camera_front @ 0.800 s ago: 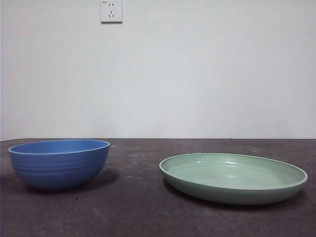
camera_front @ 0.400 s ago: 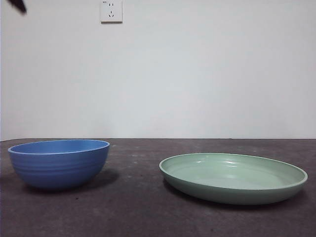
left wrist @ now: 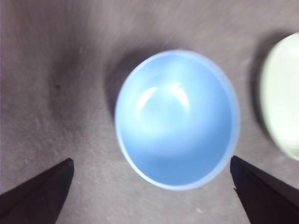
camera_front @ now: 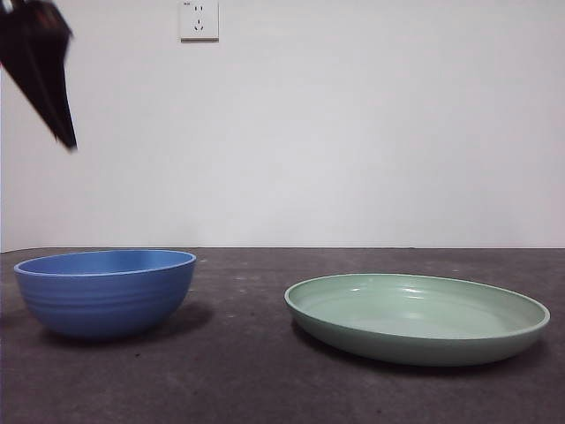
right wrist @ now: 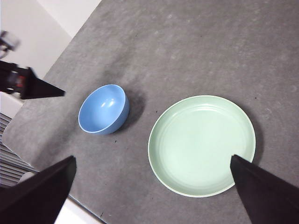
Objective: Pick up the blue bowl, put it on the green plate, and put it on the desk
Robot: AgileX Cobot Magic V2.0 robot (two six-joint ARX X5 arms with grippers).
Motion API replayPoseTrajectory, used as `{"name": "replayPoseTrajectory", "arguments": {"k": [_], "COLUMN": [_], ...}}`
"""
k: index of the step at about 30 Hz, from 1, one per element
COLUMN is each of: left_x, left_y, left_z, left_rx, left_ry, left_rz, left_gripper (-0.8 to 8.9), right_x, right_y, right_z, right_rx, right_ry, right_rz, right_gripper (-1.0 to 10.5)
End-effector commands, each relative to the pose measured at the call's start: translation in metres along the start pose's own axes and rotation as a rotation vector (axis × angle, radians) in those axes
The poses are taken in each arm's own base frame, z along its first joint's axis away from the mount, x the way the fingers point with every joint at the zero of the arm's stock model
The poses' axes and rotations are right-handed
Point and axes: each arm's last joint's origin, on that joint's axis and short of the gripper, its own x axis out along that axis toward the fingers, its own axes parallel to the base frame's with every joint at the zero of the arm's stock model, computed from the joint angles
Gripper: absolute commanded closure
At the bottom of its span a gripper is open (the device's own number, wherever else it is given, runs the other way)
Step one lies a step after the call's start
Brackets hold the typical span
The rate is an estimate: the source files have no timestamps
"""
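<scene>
Left gripper (left wrist: 152, 186) hung above the round glossy medium-blue bowl (camera_front: 105, 292), jaws spread wide, gripping nothing; it showed as a dark tip at the front view's upper left (camera_front: 40, 71). Blue bowl sat upright on the dark grey-brown speckled matte desk (camera_front: 238, 371), toward the left edge, untouched. Wide shallow pale mint-green round plate (camera_front: 417, 316) lay flat toward the right side, well apart from the bowl, nothing on it. Right gripper (right wrist: 152, 189) waited high over the plate, jaws parted and empty. White wall socket (camera_front: 199, 19) on the back wall.
</scene>
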Motion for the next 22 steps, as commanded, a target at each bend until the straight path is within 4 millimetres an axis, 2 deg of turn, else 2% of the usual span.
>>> {"name": "replayPoseTrajectory", "arguments": {"k": [1,8,13,19,22], "left_x": [0.017,0.067,0.09,0.102,0.102], "left_y": [0.004,0.02,0.027,0.028,0.027], "left_z": [0.011,0.021,0.022,0.021,0.023], "left_rx": [0.018,-0.021,-0.036,-0.039,-0.031], "left_ry": [0.032,0.146,0.203,0.234,0.22], "left_rz": [0.008,0.019,0.023,0.024,0.022], "left_gripper": [2.24,2.25,2.52,4.57,6.3], "right_x": [-0.003,-0.003,-0.003,-0.003,-0.003], "right_y": [0.002,0.002,0.002,0.002,0.002], "right_z": [0.004,0.004,0.004,0.004,0.004], "right_rx": [-0.026,-0.03,-0.033,-0.034,-0.037], "right_ry": [-0.018,-0.018,-0.018,-0.019,-0.023], "right_rz": [0.002,0.002,0.001,0.001,0.001], "right_gripper": [3.6,3.6,3.6,3.6,3.6]}}
